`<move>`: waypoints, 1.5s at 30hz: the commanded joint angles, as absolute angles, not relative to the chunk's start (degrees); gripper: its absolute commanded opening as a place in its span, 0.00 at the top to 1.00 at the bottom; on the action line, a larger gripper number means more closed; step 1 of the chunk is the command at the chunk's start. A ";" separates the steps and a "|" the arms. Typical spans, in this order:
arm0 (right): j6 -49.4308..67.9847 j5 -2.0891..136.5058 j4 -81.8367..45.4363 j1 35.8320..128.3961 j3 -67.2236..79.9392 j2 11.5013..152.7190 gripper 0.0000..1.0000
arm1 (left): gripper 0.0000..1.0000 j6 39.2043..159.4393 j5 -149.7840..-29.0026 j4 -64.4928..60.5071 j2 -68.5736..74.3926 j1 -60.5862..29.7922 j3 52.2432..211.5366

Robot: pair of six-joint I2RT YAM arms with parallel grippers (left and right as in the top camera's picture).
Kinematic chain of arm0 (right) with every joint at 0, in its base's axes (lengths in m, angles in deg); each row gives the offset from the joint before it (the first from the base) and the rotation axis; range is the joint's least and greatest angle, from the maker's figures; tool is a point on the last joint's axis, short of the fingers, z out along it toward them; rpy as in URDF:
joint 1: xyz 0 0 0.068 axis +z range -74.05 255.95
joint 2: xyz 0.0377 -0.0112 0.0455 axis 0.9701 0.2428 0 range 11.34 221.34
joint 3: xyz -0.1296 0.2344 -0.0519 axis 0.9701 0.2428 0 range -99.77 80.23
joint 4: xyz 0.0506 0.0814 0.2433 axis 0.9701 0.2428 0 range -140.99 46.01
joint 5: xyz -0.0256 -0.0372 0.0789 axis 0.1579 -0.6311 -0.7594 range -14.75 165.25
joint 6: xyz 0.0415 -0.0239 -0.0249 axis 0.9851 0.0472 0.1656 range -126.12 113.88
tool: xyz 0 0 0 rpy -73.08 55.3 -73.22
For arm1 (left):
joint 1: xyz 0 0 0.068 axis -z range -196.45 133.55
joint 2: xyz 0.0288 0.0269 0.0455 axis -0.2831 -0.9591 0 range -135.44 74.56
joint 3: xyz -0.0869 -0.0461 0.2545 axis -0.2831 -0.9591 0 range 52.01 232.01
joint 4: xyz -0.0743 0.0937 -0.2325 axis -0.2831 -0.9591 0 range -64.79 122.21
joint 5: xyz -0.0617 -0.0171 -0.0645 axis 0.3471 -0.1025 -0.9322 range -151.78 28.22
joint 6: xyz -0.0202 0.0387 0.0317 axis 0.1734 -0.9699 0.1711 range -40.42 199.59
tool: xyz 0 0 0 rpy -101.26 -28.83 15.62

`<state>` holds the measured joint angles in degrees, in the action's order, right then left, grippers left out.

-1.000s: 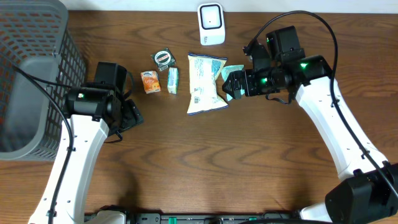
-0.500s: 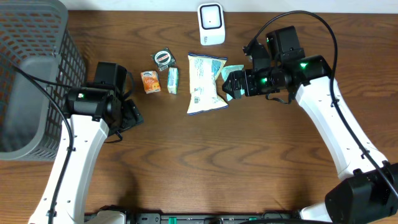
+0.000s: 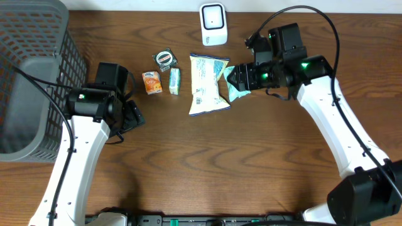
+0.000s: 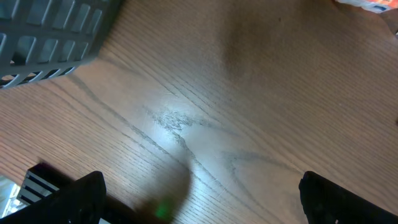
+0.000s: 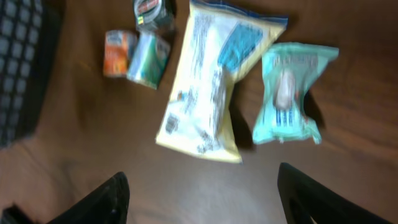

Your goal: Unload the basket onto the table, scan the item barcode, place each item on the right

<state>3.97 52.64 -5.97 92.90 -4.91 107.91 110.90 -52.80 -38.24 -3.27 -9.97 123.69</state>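
Right of centre on the wooden table, flat on dark grained boards: a teal pouch, soft crinkled plastic, roughly rectangular. Just beside its left edge, a larger white-and-yellow bag, pillow-shaped with crimped ends. Farther left, a small green pack, an orange packet and a round tin; behind them, a white boxy scanner. Above the pouch, the right gripper, arm bent in from the right, fingers spread, clasping nothing. Near a grey mesh basket, high over bare wood, the left gripper, spread wide, likewise empty.
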 commanded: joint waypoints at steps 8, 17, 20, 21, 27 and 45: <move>10.35 52.88 -16.51 94.32 -4.32 114.14 0.48 | 0.03 111.20 -52.26 -38.42 -3.42 -10.16 123.47; 11.48 50.13 -20.22 95.92 -4.34 125.24 0.48 | 0.03 111.20 -52.26 -38.40 -3.42 -10.16 123.47; 11.46 45.38 -21.31 96.73 -4.34 128.55 0.48 | 0.02 111.20 -52.26 -38.42 -3.42 -10.16 123.47; 11.46 44.60 -21.42 97.03 -4.34 129.07 0.48 | 0.02 111.20 -52.26 -38.40 -3.42 -10.16 123.47; 11.42 44.27 -21.51 99.92 -4.32 130.56 0.47 | 0.02 111.20 -52.26 -38.42 -3.42 -10.16 123.47; 12.56 50.70 -20.42 102.41 -5.02 129.70 0.43 | 0.02 111.20 -52.26 -38.42 -3.42 -10.16 123.47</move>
<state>11.66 49.78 -21.14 104.31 -4.49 130.18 110.90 -52.80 -38.24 -3.27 -9.97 123.69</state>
